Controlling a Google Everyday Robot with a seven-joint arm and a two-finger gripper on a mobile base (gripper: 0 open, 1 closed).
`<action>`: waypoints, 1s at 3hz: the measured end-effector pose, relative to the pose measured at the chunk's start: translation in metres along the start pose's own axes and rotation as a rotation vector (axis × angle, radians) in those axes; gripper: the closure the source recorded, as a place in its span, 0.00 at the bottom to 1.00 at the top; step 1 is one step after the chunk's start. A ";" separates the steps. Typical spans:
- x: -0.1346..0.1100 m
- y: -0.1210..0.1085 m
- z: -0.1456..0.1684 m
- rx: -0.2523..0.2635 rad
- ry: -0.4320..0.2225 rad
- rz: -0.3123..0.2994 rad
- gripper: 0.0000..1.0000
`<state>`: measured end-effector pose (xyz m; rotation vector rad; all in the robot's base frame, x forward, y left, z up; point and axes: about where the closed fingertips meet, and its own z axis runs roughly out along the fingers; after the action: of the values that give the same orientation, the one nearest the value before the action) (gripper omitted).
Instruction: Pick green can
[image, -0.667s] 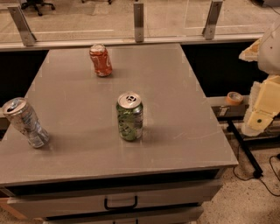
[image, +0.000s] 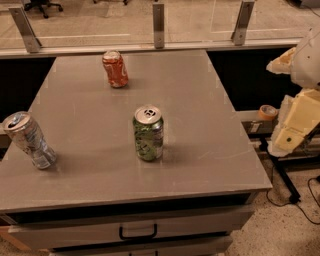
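Note:
The green can (image: 148, 133) stands upright near the middle of the grey table (image: 200, 130). It has green and white patterned sides and a silver top with a pull tab. My gripper (image: 292, 125) is the cream-coloured end of the arm at the right edge of the view. It is off the table's right side, well apart from the can and about level with it. It holds nothing that I can see.
An orange-red can (image: 115, 69) stands at the table's back left. A dented silver-grey can (image: 29, 140) leans at the left edge. A railing with metal posts (image: 158, 25) runs behind the table. A drawer handle (image: 138, 233) is below the front edge. Cables lie on the floor at the right.

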<state>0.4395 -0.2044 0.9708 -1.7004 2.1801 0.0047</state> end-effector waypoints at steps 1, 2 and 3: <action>-0.020 0.004 0.040 -0.040 -0.206 -0.003 0.00; -0.060 0.009 0.086 -0.087 -0.450 -0.020 0.00; -0.120 0.025 0.101 -0.180 -0.694 -0.025 0.00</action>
<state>0.4697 -0.0621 0.9063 -1.5058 1.6668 0.6948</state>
